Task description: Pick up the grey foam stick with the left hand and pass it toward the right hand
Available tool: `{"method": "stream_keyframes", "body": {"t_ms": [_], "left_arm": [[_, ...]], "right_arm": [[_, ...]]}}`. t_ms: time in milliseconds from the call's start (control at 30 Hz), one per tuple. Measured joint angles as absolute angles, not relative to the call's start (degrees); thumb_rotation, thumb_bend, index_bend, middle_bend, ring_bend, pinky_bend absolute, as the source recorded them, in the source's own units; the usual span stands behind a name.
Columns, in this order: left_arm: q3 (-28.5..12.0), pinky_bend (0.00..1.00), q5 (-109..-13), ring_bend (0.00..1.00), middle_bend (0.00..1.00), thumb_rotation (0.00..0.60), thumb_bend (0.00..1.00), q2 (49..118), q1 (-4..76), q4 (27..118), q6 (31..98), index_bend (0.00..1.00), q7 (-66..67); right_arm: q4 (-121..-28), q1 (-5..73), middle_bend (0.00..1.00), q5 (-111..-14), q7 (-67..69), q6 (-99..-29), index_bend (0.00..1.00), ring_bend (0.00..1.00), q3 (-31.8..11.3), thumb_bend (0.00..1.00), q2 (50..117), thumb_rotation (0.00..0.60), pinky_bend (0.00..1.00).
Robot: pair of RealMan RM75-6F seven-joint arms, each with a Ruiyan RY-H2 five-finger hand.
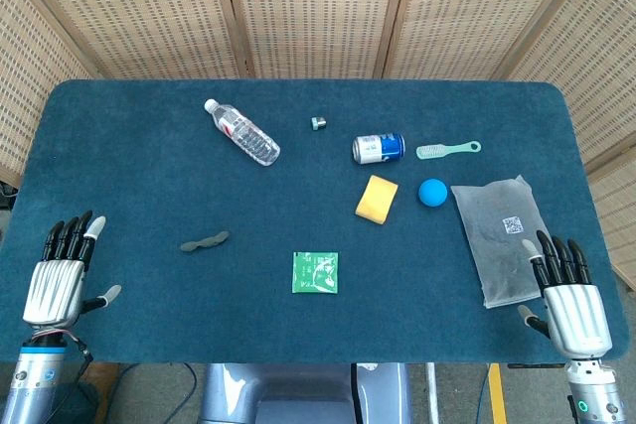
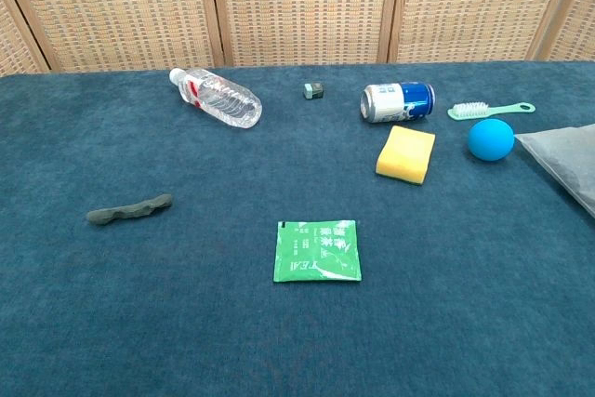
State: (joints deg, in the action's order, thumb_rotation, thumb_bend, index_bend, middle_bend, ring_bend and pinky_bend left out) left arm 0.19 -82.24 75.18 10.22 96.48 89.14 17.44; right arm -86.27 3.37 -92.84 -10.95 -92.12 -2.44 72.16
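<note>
The grey foam stick [image 1: 205, 241] [image 2: 129, 209] lies flat on the blue table, left of centre, untouched. My left hand [image 1: 62, 270] hovers over the table's front left, fingers straight and apart, holding nothing, well to the left of the stick. At the front right, my right hand [image 1: 570, 295] is also open with fingers extended, its tips near a grey plastic bag [image 1: 500, 235]. Neither hand shows in the chest view.
A green sachet [image 1: 315, 272] lies front centre. Further back are a water bottle [image 1: 241, 132], a small grey cube [image 1: 318, 124], a blue can [image 1: 379, 148], a yellow sponge [image 1: 377, 198], a blue ball [image 1: 432, 192] and a green brush [image 1: 447, 150].
</note>
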Motion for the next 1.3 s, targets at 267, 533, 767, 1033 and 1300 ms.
{"method": "stream_keyframes", "body": {"t_ms": [267,533,767,1033,1300], "left_arm": [[-0.87,0.0,-80.92,0.0,0.0,0.6,0.0,75.95,11.3,96.12,85.2,0.01,16.85],[-4.36,0.0,-73.59,0.0,0.0,0.6,0.22,79.86,17.26,92.02,71.95,0.23,16.43],[-7.62,0.0,-67.26,0.0,0.0,0.6,0.28,86.27,22.98,84.22,64.25,0.36,17.91],[-9.07,0.0,-63.14,0.0,0.0,0.6,0.36,92.41,26.33,77.75,60.49,0.42,19.43],[-9.5,0.0,-61.57,0.0,0.0,0.6,0.38,95.04,27.34,75.3,60.28,0.46,20.15]], "right_arm": [[-86.21,3.25,0.0,-93.3,-9.39,-92.41,0.0,0.0,-2.48,0.0,71.74,0.6,0.0],[-86.11,3.55,0.0,-93.03,-8.52,-91.67,0.0,0.0,-2.66,0.0,71.58,0.6,0.0],[-85.55,4.0,0.0,-92.6,-6.73,-90.41,0.0,0.0,-2.65,0.0,71.5,0.6,0.0],[-85.26,4.36,0.0,-92.24,-5.25,-89.51,0.0,0.0,-2.63,0.0,71.28,0.6,0.0],[-85.12,4.5,0.0,-92.07,-4.73,-89.14,0.0,0.0,-2.58,0.0,71.22,0.6,0.0]]}}
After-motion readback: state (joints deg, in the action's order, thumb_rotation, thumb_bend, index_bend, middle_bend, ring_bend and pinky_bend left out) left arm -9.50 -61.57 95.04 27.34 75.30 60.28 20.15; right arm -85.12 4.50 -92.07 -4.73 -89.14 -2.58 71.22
